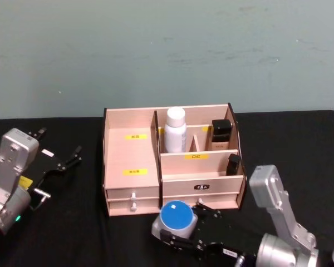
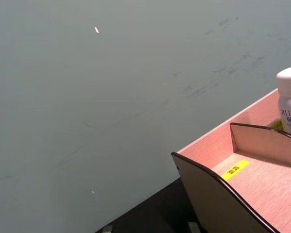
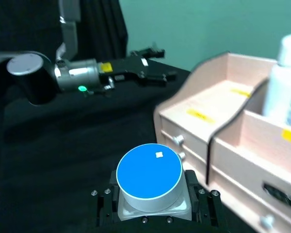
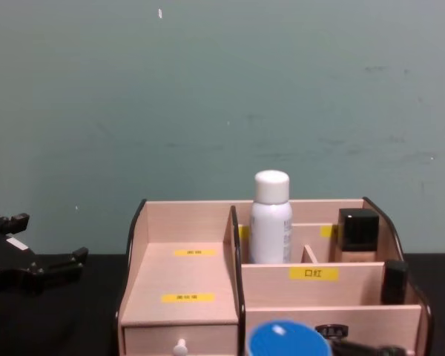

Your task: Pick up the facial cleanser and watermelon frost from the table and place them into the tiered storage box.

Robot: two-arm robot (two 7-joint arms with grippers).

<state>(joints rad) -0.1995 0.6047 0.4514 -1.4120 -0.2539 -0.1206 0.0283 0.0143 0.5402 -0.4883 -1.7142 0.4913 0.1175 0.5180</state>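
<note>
The tiered storage box (image 1: 131,156) stands mid-table. A white capped bottle (image 1: 175,130), the facial cleanser by its look, stands upright in a back compartment (image 4: 271,219). A round white jar with a blue lid (image 1: 176,217), apparently the watermelon frost, is held up just in front of the drawers. My right gripper (image 1: 183,235) is shut on that jar, its jaws on both sides of the jar body (image 3: 149,177). Left of the box, my left gripper (image 1: 58,147) hovers open and holds nothing.
Two dark-capped bottles (image 1: 221,133) (image 1: 233,164) stand in the box's right compartments. Small knobbed drawers (image 1: 133,196) face me. A black cloth (image 1: 72,222) covers the table, and a green wall (image 1: 167,50) rises behind it.
</note>
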